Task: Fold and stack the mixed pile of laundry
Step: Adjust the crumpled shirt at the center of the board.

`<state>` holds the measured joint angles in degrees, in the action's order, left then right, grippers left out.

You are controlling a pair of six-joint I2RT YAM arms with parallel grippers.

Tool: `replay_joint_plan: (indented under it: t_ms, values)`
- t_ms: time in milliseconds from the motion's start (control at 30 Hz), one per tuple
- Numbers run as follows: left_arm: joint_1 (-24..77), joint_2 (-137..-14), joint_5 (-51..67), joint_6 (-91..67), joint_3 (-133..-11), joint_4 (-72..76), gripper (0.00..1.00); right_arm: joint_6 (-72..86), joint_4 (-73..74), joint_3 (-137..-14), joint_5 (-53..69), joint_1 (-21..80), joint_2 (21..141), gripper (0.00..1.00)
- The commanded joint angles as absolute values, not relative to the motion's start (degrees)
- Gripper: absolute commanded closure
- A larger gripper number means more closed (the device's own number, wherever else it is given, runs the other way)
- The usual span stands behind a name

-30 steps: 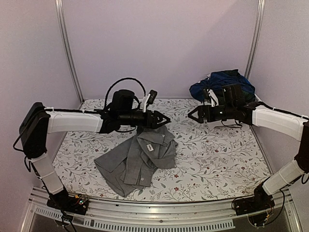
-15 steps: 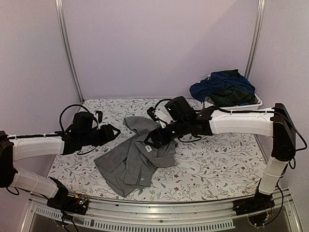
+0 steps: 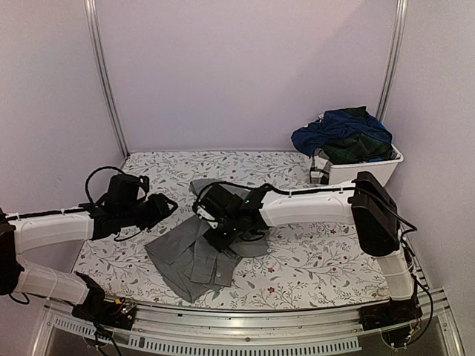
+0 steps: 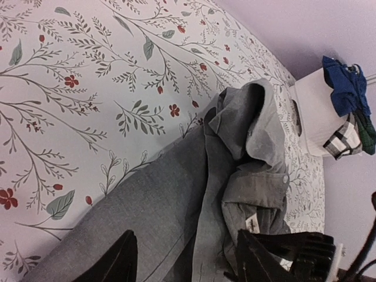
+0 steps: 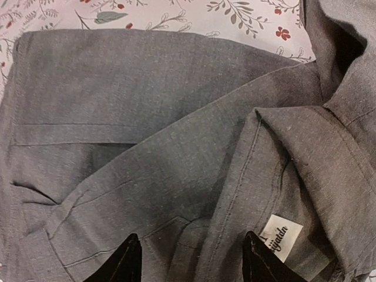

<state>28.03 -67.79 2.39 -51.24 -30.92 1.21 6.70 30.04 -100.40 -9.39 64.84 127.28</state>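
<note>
A crumpled grey shirt (image 3: 189, 256) lies on the floral table cloth (image 3: 326, 245), collar toward the back. My right gripper (image 3: 221, 236) reaches across from the right and hovers low over the shirt's middle. In the right wrist view it (image 5: 191, 258) stands open over grey fabric (image 5: 147, 117), next to a white label (image 5: 281, 238). My left gripper (image 3: 168, 205) is open at the shirt's left edge. From the left wrist camera it (image 4: 188, 261) frames the grey cloth (image 4: 170, 200). A navy garment (image 3: 338, 126) and a dark plaid one (image 3: 356, 148) are heaped in the bin.
The white plastic bin (image 3: 371, 169) stands at the back right corner, also seen in the left wrist view as a bin (image 4: 314, 111) holding blue cloth (image 4: 343, 82). Pale lavender walls and metal posts close in the table on three sides.
My right arm swung from beside the bin leftward and down onto the grey shirt, its jaws narrowing. My left arm drew back from the shirt's collar to the left edge.
</note>
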Motion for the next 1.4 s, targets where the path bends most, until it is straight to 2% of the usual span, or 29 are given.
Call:
replay_joint_plan:
  t_ms: [0, 67, 100, 133, 300, 500, 600, 900, 1000, 1067, 1100, 1133, 1167, 1367]
  values:
    - [27.3, -67.0, 2.1, -51.2, -30.3, 0.2, 0.43, 6.7, 34.6, -104.1, -18.6, 64.5, 130.0, 0.57]
    - [27.5, -67.3, 2.5, -50.6, -30.6, 0.2, 0.42, 6.7, 35.5, -104.6, -21.1, 64.5, 130.5, 0.82]
    - [27.5, -67.5, 2.6, -50.2, -30.6, -0.8, 0.42, 6.8, 36.0, -104.6, -22.1, 64.4, 130.3, 0.98]
    - [27.6, -67.5, 2.8, -49.8, -30.6, -1.7, 0.42, 7.1, 35.9, -104.1, -22.5, 64.4, 129.1, 1.0]
    - [29.8, -67.9, 3.8, -47.0, -30.3, -0.9, 0.43, 8.7, 29.1, -93.7, -17.8, 61.4, 117.0, 1.0]
    - [35.3, -71.2, 4.8, -43.3, -31.3, 3.1, 0.43, 12.4, 17.3, -75.1, -5.3, 52.4, 98.7, 1.0]
    - [36.8, -74.8, 5.5, -43.0, -32.2, 4.8, 0.44, 13.9, 13.9, -69.4, 2.1, 47.4, 93.5, 1.0]
    - [39.7, -87.3, 8.3, -43.4, -36.7, 9.8, 0.43, 16.2, 11.1, -64.7, 7.4, 42.6, 90.6, 1.0]
    - [40.4, -90.1, 10.6, -43.2, -37.5, 12.0, 0.52, 16.4, 11.1, -64.4, 6.8, 42.1, 90.2, 1.0]
    - [40.8, -91.1, 12.5, -43.2, -37.7, 13.7, 0.62, 16.5, 11.1, -64.3, 6.6, 41.6, 89.5, 1.0]
    - [40.8, -91.4, 12.8, -43.1, -37.8, 14.2, 0.7, 16.5, 11.1, -64.3, 6.7, 41.2, 89.2, 1.0]
    - [40.8, -91.3, 12.7, -43.1, -37.9, 14.2, 0.88, 16.4, 11.1, -64.3, 6.8, 41.1, 88.8, 1.0]
    - [40.7, -90.7, 12.2, -43.0, -38.0, 13.7, 1.0, 16.3, 11.2, -64.4, 6.9, 41.1, 88.2, 1.0]
    - [39.2, -76.5, 0.5, -42.3, -38.1, 5.4, 1.0, 16.1, 12.2, -64.0, 11.3, 41.0, 85.2, 1.0]
